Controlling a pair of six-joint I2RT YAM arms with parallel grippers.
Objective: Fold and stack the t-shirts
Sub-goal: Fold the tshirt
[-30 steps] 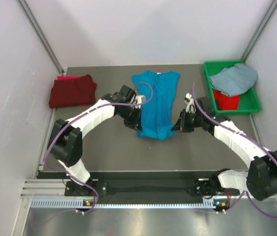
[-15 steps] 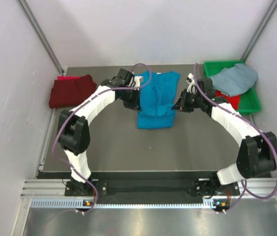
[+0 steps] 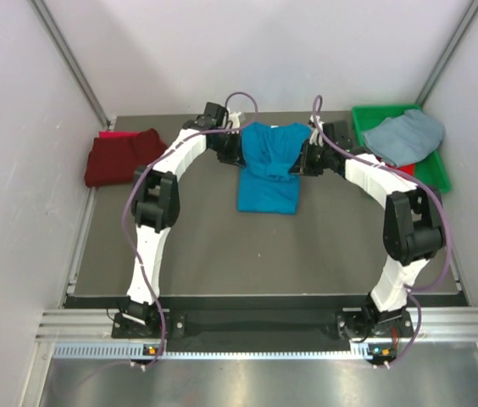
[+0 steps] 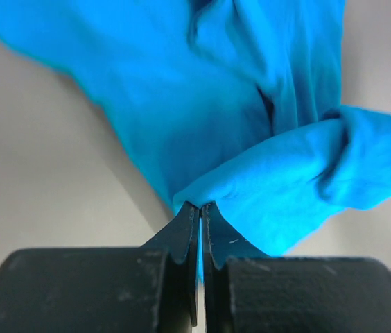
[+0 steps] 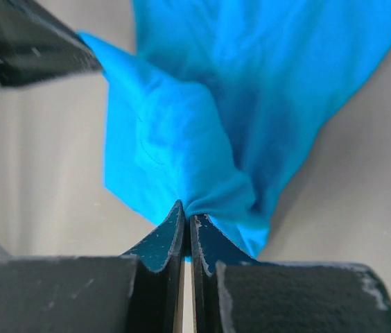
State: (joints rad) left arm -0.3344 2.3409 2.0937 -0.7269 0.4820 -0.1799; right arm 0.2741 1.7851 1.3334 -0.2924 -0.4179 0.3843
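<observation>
The turquoise-blue t-shirt (image 3: 269, 170) lies at the back middle of the table, its near half folded up over the far half. My left gripper (image 3: 237, 149) is shut on its left edge; the cloth (image 4: 251, 139) is pinched between my fingers (image 4: 185, 229). My right gripper (image 3: 304, 158) is shut on the right edge, the cloth (image 5: 202, 125) bunching at my fingertips (image 5: 175, 232). A dark maroon t-shirt (image 3: 125, 157) lies folded at the back left, on something red. A pale grey-blue t-shirt (image 3: 404, 136) and a red one (image 3: 390, 176) lie in the green bin (image 3: 434, 174).
The green bin stands at the back right corner. White walls close in the table at the back and both sides. Both arms reach far back, their cables looping above the blue shirt.
Both grippers have carried the blue shirt's near hem away from me toward the collar, folding the shirt in half. The arms have stretched out toward the back wall.
</observation>
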